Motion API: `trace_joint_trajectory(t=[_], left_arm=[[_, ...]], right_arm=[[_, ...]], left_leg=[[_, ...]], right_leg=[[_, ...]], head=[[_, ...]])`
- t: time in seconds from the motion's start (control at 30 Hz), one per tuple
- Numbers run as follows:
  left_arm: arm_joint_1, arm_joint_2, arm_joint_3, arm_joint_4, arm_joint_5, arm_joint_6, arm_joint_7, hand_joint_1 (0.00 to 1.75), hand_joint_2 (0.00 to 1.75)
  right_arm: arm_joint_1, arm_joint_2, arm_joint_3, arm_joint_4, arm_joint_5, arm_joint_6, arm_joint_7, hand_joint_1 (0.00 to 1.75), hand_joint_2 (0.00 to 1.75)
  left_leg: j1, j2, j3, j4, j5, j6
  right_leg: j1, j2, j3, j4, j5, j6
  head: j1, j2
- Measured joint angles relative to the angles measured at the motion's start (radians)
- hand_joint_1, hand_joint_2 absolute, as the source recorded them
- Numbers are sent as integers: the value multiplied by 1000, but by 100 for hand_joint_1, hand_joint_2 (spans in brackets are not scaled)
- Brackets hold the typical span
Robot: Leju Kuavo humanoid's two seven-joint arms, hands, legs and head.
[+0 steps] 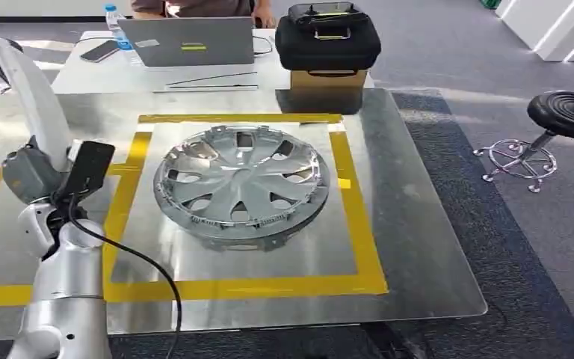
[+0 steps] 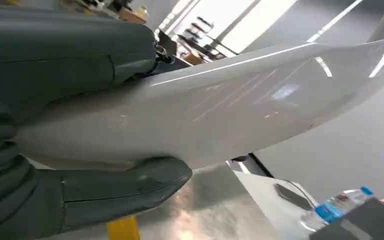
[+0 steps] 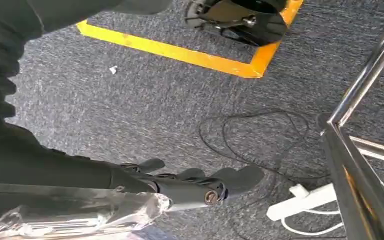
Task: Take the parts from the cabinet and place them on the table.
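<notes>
The left robot hand (image 2: 65, 145) is gripping a glossy white curved panel (image 2: 240, 105) between thumb and fingers above the metal tabletop (image 1: 418, 224), where a silver hubcap (image 1: 241, 183) is lying (inside yellow tape), while the right robot hand (image 3: 180, 182) is hanging with fingers extended over carpet, holding nothing.

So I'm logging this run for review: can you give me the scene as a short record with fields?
left hand: grips a white curved panel, held up at the table's left side
right hand: hangs over grey carpet, fingers straight, next to crinkled clear plastic; whether it holds it is unclear
table: metal top, yellow tape square
already placed: silver hubcap inside the square
behind: laptop, black case
</notes>
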State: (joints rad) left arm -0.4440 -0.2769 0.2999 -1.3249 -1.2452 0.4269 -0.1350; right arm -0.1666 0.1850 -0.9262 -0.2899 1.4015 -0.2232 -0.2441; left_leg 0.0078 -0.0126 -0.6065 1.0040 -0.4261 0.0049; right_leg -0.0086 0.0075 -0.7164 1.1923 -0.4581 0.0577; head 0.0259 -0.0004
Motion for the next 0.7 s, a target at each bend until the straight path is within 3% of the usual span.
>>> trace_joint_trajectory(t=[0.03, 0.07, 0.13, 0.2, 0.27, 0.37, 0.4, 0.43, 0.47, 0.53, 0.57, 0.6, 0.63, 0.7], left_arm=[[0, 5, 16, 2, -7, 3, 0, 175, 175], [0, 12, 31, 3, -12, 5, 2, 175, 175], [1, 22, 65, 6, -16, 6, 3, 175, 175], [2, 30, 85, 11, -19, 6, 3, 175, 175], [1, 41, 98, 13, -26, 7, 3, 175, 175], [5, 48, 119, 23, -55, 1, 19, 175, 175], [9, 51, 126, 30, -69, -8, 31, 175, 175], [13, 56, 136, 39, -79, -16, 38, 175, 175], [16, 61, 141, 48, -87, -19, 40, 175, 175], [12, 66, 145, 67, -110, -40, 40, 175, 175], [10, 68, 144, 79, -121, -51, 41, 175, 175], [5, 70, 144, 99, -130, -61, 42, 175, 175], [6, 71, 143, 115, -140, -76, 49, 175, 175], [7, 75, 143, 152, -163, -88, 73, 175, 175]], right_arm=[[-1, 0, 0, 0, -2, 0, -1, 0, 175], [-1, 0, 0, 0, -4, -1, -3, 0, 175], [-2, 0, 0, 0, -9, -1, -6, 0, 175], [3, 0, 0, 0, -13, -2, -6, 0, 175], [2, 0, 0, 0, -13, -2, -8, 0, 175], [1, 1, 0, 0, -18, -3, -12, 0, 175], [3, 1, 0, 0, -21, -3, -13, 0, 175], [5, 1, -1, 0, -23, -3, -13, 0, 175], [7, 1, -1, 0, -24, -3, -14, 0, 175], [7, 1, -1, 0, -27, -2, -16, 0, 175], [6, 0, -1, 0, -29, -2, -17, 0, 175], [4, -3, -1, -1, -33, -2, -18, 0, 175], [3, -3, -1, -1, -35, -2, -19, 0, 175], [6, -4, -1, -1, -37, -2, -21, 0, 175]], left_leg=[[0, -1, 5, 0, -3, -4], [-2, -3, 5, 0, -6, -10], [-6, -4, 3, 1, -4, -20], [-1, -4, 5, -3, -4, -33], [0, 0, -2, 19, -25, -47], [2, 0, -110, 242, -135, -58], [2, 0, -139, 296, -148, -59], [3, 1, -145, 302, -136, -60], [4, 1, -129, 261, -98, -60], [7, 2, -48, 98, -11, -63], [12, 6, -11, 30, 10, -68], [10, 1, -1, 2, -5, -64], [11, -2, -6, 9, -4, -46], [7, -2, -7, 11, -6, -33]], right_leg=[[0, 0, 47, -97, 45, -4], [2, 1, 76, -150, 45, -8], [4, 5, 84, -163, 41, -12], [9, 6, 82, -161, 40, -25], [0, 4, 91, -171, 44, -36], [-1, 2, 91, -171, 41, -43], [-1, 2, 92, -171, 41, -44], [-2, 2, 92, -171, 41, -44], [-3, 3, 93, -171, 41, -43], [-6, 4, 96, -170, 39, -36], [-3, 4, 97, -168, 37, -28], [5, 5, 89, -157, 34, -22], [5, 5, 89, -163, 36, -18], [3, 5, 93, -170, 40, -11]], head=[[1, 0], [0, 0], [-2, 0], [-2, 0], [-7, 0], [-9, 0], [-10, 0], [-9, 0], [-10, 0], [-9, 0], [-9, 0], [-17, 0], [-14, 0], [-10, 0]])
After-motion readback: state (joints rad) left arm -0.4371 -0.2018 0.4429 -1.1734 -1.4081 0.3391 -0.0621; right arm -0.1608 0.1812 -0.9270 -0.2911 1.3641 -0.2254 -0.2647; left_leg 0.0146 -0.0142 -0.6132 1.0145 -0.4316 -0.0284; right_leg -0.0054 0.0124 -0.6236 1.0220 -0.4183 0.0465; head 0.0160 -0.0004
